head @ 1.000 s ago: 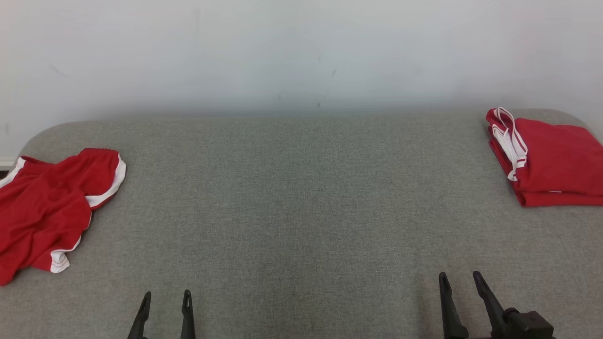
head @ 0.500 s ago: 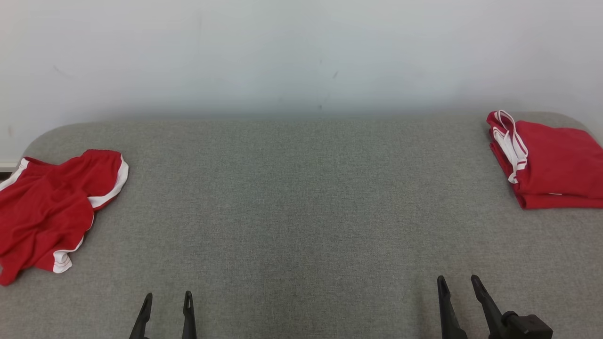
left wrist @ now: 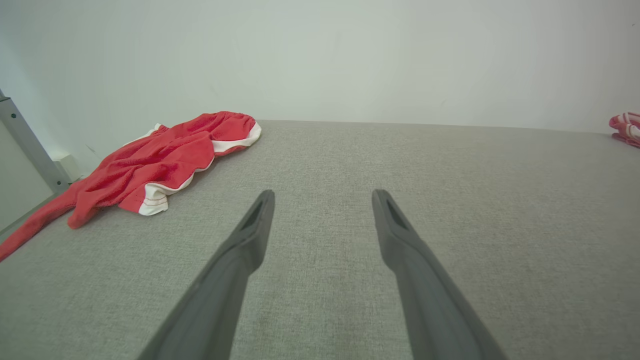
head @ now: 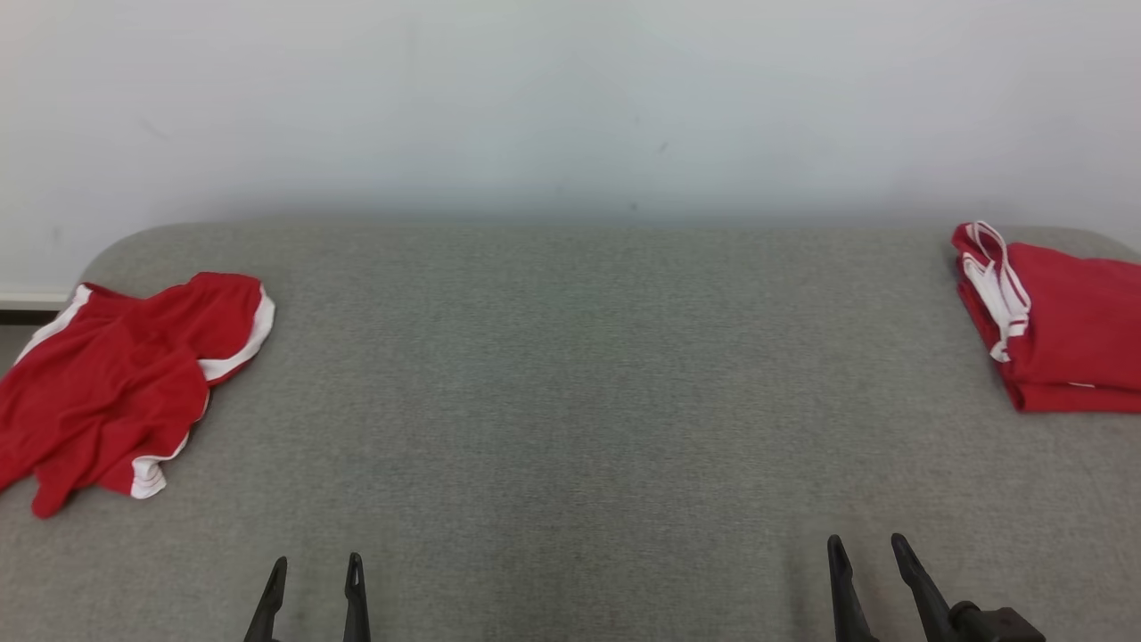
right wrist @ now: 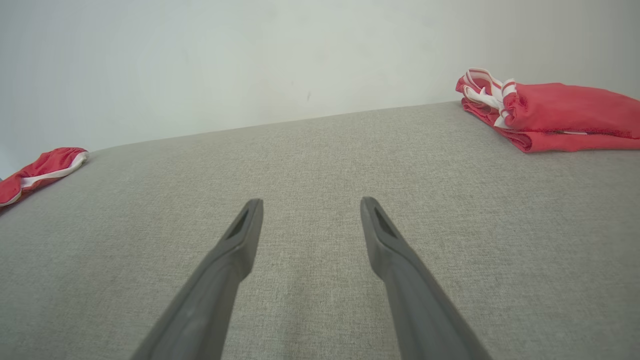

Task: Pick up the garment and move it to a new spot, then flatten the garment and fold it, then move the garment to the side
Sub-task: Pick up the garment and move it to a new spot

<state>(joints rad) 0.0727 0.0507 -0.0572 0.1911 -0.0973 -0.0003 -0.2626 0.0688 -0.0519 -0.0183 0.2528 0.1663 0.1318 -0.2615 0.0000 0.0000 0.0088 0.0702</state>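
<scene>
- Crumpled red garment (head: 116, 383) lies along the left edge of the fabric-covered table (head: 570, 374), near its far-left corner; a folded red garment (head: 1070, 330) sits by the far-right corner
- Left gripper (head: 316, 560) and right gripper (head: 866, 539) hover over the near edge, jaws wide, holding nothing
- Pickup not yet begun; the left gripper is better placed and should pinch a raised fold, not flat cloth
- Long axis runs diagonally: white-trimmed end toward the far edge, narrow tail toward the left edge

No text, label, brand, number or sign was readable: none on shorts (head: 116, 383), folded garment (head: 1070, 321), surface (head: 570, 401), wall (head: 570, 89).
</scene>
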